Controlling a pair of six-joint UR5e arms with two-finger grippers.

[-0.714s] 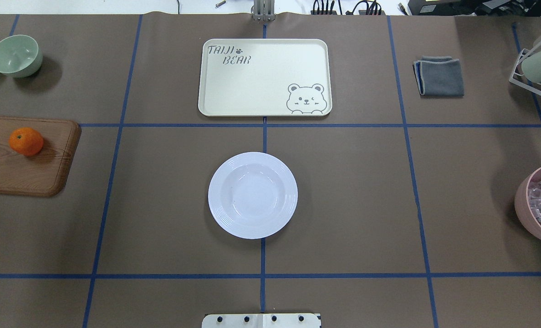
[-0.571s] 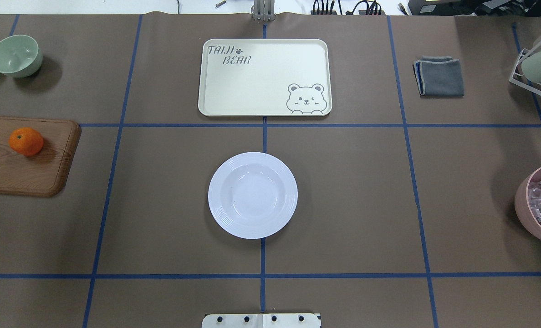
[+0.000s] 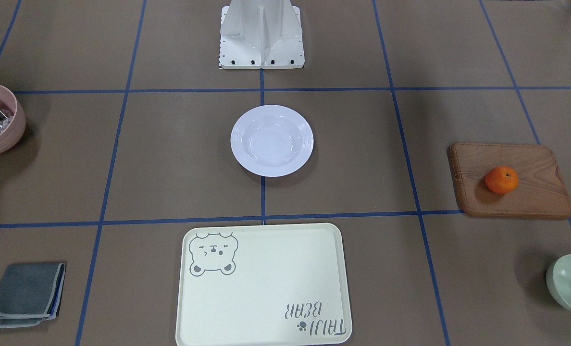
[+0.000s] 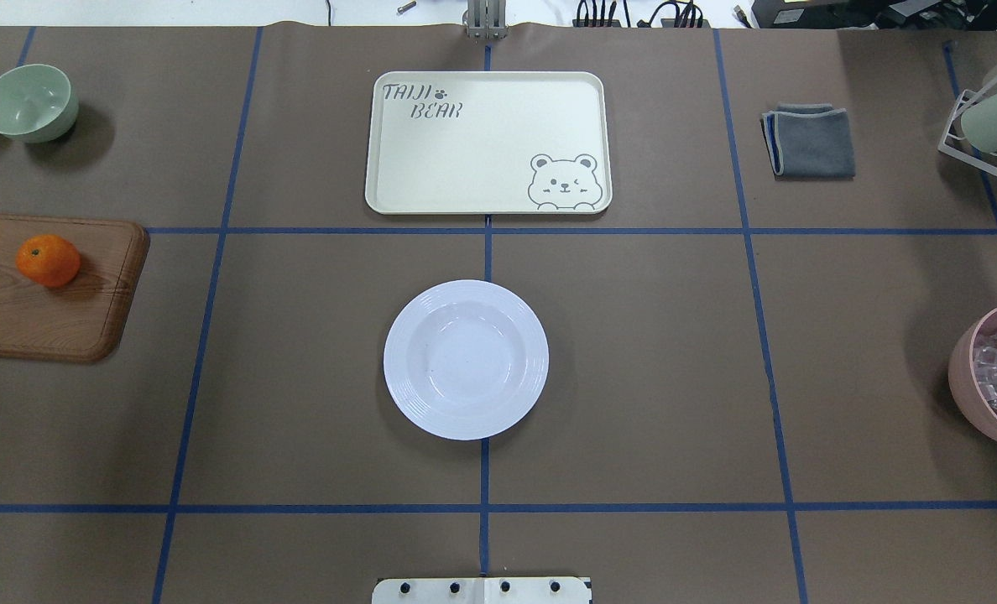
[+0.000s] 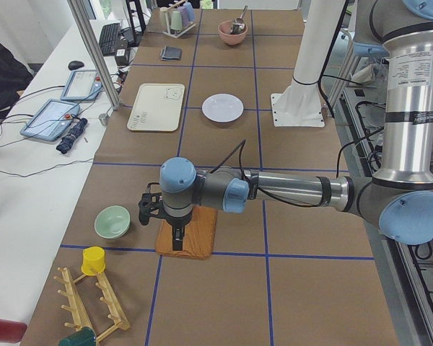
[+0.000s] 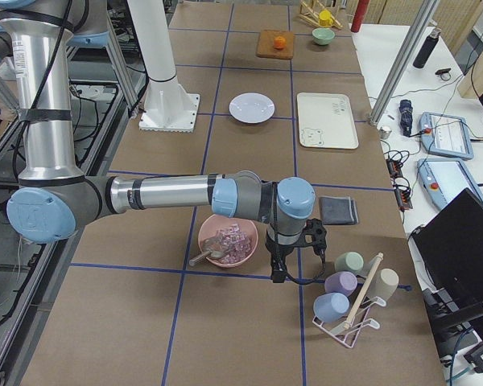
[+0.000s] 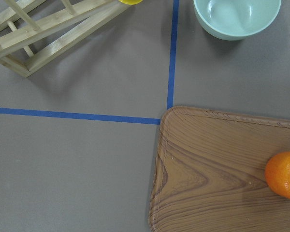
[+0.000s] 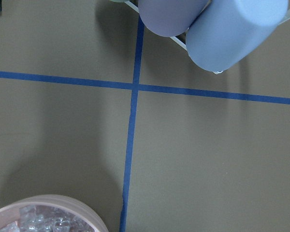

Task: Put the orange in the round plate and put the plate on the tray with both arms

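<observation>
The orange (image 4: 48,260) lies on a brown wooden board (image 4: 12,323) at the table's left edge; it also shows at the right edge of the left wrist view as the orange (image 7: 284,175). The white round plate (image 4: 465,359) sits empty at the table's middle. Beyond it lies the cream tray (image 4: 498,143), bare. My left gripper (image 5: 176,242) shows only in the exterior left view, hanging over the board. My right gripper (image 6: 278,272) shows only in the exterior right view, beside the pink bowl. Both are open.
A pale green bowl (image 4: 28,102) stands at the far left, with a wooden rack (image 7: 43,34) near it. A folded grey cloth (image 4: 809,140), a cup rack (image 6: 350,301) and a pink bowl (image 4: 995,377) of clear pieces are on the right.
</observation>
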